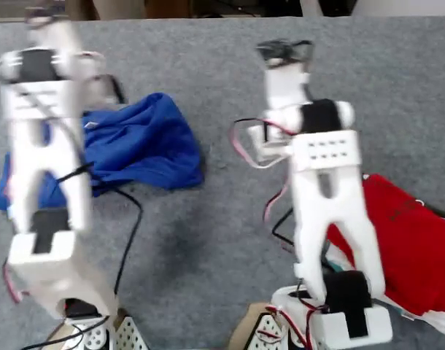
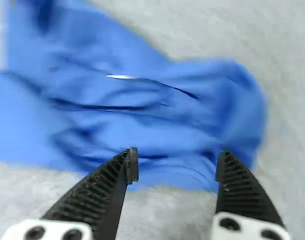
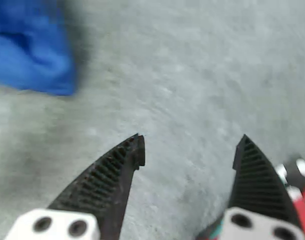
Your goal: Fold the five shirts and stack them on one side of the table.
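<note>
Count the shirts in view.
2 clear: crumpled blue shirt at left, red shirt at right edge. Teal and white layers under the red one may be more, mostly hidden.

In the high view the left arm (image 1: 44,168) looks blurred to you, and it covers a part of the blue shirt (image 1: 146,142). The right arm (image 1: 332,197) hides one side of the red shirt (image 1: 416,240), which the picture's edge also cuts. Under it lie more layers (image 1: 438,321) (white and teal, it seems). You cannot count them.
</note>
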You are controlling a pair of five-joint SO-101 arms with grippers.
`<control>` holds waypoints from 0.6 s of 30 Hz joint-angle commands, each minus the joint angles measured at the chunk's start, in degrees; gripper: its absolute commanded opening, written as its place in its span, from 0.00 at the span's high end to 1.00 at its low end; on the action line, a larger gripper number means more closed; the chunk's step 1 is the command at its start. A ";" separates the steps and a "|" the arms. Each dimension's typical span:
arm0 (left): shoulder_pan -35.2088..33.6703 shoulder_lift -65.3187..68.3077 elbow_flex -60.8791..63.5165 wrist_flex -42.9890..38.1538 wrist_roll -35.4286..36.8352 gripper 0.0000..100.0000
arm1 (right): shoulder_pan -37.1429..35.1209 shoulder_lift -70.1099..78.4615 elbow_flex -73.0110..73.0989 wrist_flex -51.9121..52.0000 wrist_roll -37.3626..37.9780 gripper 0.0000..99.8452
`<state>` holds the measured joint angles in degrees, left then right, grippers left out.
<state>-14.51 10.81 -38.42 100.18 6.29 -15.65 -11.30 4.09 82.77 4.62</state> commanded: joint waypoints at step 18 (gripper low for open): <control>-69.19 -11.65 29.45 -2.37 -21.19 0.74 | -37.23 57.54 -52.26 0.44 -5.71 0.74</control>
<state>-80.44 1.93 -8.88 99.82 -12.09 -51.87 39.78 -36.97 82.59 -0.84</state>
